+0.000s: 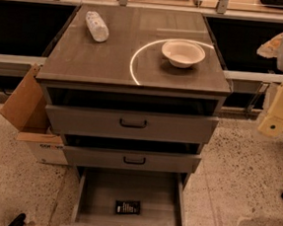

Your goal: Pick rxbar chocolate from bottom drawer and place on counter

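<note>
The glossy grey-brown wood-grain worktop (86, 60) is the goal. Below it the deep grey bottom drawer (102, 191) stands open. The robot's cream hand (279, 114) hangs at the right edge, well apart; I cannot tell its state. A white bowl (183, 52) and a crinkled white packet (97, 26) share the worktop. The small flat black chocolate bar (127, 207) lies ungrasped near the drawer's front, so reaching down comes next, probably past the upper drawers.

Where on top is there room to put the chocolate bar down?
Bare counter lies along the front edge and in the middle, between the white packet and the bowl. The back-left and right-middle are taken. The end effector hangs off to the right, beyond the counter.
</note>
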Tool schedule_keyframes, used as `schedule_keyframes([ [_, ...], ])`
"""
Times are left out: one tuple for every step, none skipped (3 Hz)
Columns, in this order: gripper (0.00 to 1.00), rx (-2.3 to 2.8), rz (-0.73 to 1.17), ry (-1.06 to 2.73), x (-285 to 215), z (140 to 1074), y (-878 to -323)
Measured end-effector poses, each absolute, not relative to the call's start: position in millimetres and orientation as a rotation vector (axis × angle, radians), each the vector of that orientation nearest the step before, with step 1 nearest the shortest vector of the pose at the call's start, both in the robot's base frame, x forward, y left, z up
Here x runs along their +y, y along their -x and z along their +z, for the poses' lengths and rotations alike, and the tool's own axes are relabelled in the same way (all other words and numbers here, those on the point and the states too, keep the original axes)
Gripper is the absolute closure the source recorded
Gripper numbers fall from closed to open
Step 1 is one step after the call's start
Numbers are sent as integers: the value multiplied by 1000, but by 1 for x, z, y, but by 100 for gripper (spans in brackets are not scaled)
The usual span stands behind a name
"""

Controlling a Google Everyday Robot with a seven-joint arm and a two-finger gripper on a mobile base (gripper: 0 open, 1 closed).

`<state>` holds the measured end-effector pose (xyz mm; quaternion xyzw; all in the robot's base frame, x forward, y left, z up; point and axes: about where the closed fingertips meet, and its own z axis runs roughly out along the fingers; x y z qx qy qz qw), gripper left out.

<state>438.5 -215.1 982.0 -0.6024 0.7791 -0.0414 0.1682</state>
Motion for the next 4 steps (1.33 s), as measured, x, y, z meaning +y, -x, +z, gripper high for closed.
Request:
schedule_keyframes([
  [0, 2216, -118, 1713, -215, 982, -438],
  [0, 2191, -17, 1707, -201, 950, -435],
  [0, 2163, 166, 1696, -170, 894, -422],
  [0, 2163, 166, 1696, -170, 894, -422],
])
